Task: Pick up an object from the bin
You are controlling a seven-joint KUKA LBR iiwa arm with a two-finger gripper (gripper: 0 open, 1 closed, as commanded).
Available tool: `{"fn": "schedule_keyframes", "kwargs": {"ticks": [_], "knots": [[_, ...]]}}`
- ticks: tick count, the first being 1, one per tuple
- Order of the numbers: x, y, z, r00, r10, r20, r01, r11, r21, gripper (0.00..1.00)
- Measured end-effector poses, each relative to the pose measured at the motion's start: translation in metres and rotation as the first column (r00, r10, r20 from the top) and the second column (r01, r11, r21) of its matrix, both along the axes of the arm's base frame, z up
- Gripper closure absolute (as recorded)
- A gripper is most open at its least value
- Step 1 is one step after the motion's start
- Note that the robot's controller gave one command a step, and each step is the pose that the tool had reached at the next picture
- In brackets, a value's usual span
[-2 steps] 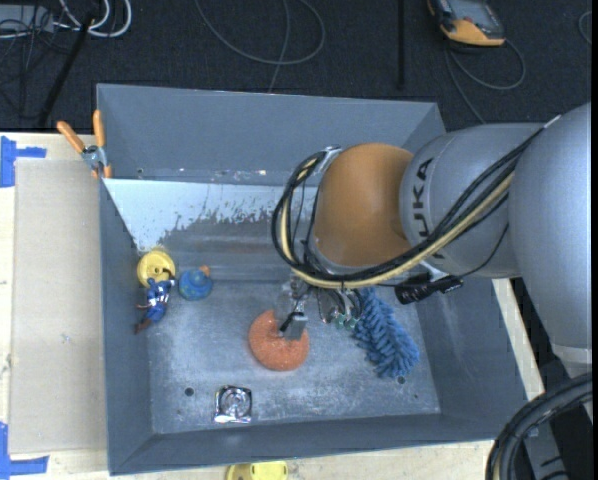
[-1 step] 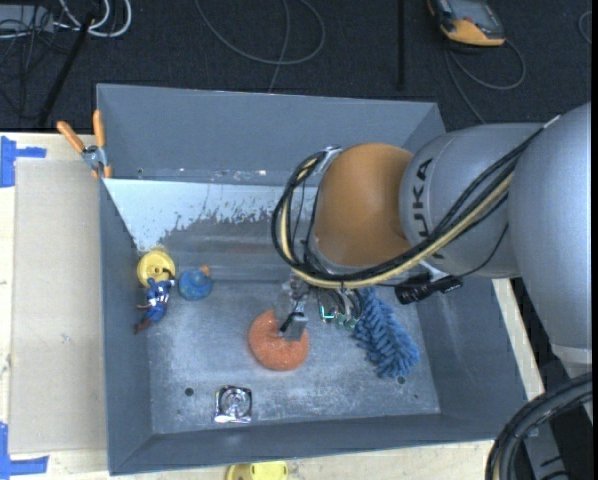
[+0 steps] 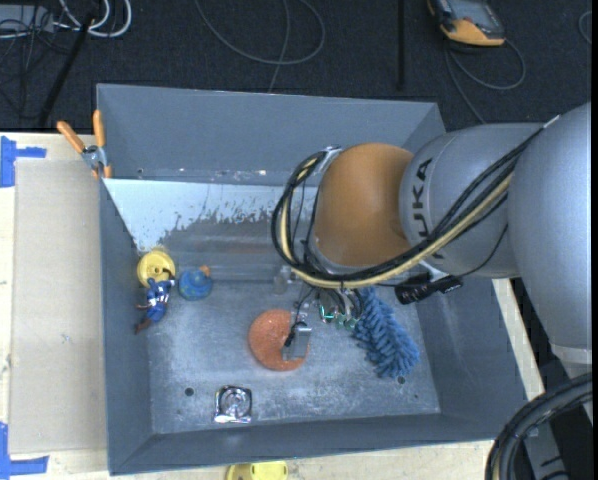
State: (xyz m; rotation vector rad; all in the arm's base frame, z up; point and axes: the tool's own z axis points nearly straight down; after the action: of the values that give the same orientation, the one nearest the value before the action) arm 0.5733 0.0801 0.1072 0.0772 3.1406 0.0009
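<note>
This is a robotics lab. A big grey industrial arm point(image 3: 539, 198), with cables tied along it, reaches into a grey metal bin point(image 3: 259, 138). At the far side, loose cables point(image 3: 279, 18) lie on the dark carpet floor point(image 3: 359, 58).

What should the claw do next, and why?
Probably shift slightly toward the view's left. The claw is over the right edge of the orange disc, not its middle, and the blue brush lies close on the other side, so centring first looks safer.
</note>
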Motion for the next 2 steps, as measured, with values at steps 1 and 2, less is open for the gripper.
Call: {"fn": "schedule_keyframes", "kwargs": {"ticks": [1, 2], "knots": [[-0.011, 0.0038, -0.0353, 0.998, 0.068, -0.006, -0.068, 0.998, 0.001, 1.0], [-0.0109, 0.0038, -0.0352, 0.998, 0.067, -0.006, -0.067, 0.998, 0.001, 1.0]]}}
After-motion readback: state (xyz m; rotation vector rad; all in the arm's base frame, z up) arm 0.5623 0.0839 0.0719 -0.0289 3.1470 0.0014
